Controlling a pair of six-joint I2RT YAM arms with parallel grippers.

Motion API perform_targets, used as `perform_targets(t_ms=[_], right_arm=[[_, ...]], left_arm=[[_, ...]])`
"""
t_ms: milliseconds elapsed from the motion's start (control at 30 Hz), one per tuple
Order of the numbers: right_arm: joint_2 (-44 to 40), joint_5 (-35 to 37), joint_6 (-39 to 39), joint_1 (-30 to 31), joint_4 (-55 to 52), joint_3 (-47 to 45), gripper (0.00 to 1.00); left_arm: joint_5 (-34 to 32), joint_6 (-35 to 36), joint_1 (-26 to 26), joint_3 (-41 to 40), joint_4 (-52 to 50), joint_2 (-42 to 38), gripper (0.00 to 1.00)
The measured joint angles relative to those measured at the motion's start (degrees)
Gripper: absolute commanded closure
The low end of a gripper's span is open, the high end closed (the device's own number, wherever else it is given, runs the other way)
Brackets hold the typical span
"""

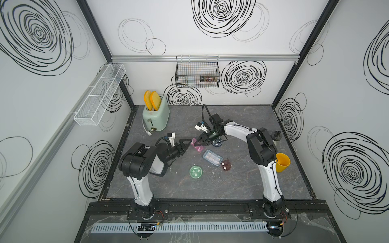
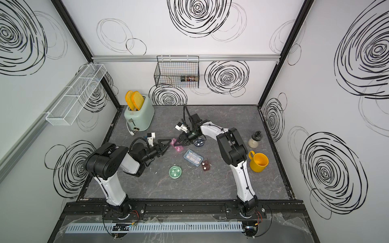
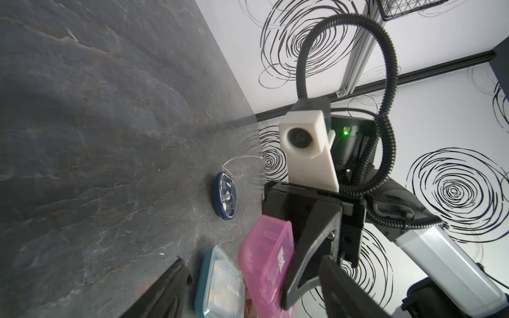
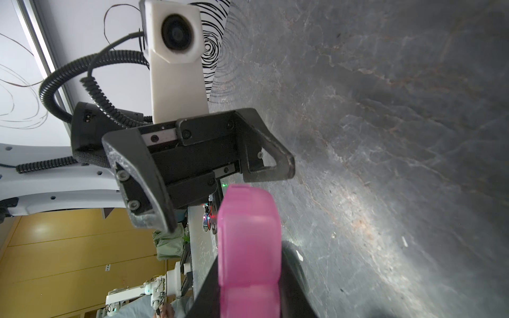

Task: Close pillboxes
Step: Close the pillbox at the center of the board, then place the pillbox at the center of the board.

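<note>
My right gripper [image 4: 249, 275] is shut on the pink pillbox [image 4: 249, 247], held on edge just above the table [image 1: 242, 185]. In the right wrist view its lid lies against its base. My left gripper [image 1: 188, 146] hangs open right beside the pink pillbox [image 3: 264, 258], fingers wide apart and holding nothing. The blue-grey pillbox [image 1: 212, 157] lies flat under its clear lid. The dark round pillbox [image 3: 225, 199] has its clear lid [image 3: 242, 165] standing up. The small brown pillbox [image 2: 205, 165] lies open with white pills showing. The green round pillbox [image 1: 196, 172] sits nearest the front.
A mint-green toaster [image 1: 155, 117] with two toast slices stands at the back left. A yellow mug [image 2: 260, 162] and a small bottle [image 2: 254, 138] stand at the right, behind my right arm. A black wire basket [image 1: 197, 71] hangs on the back wall.
</note>
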Motion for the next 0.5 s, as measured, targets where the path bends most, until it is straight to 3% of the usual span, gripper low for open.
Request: perform_targets(t_ms=[167,500], right_arm=[[4.63,1.14,-2.54,0.04,-3.54,4.42,0.85],[9.4,4.37,-3.52,0.63,-5.4,4.79,0.84]], left_arm=[[-0.63,3.28,0.44,-0.13,-5.88,-1.97,0.19],[-6.8,16.35,1.29,-0.13,-26.93,-15.3,0.23]])
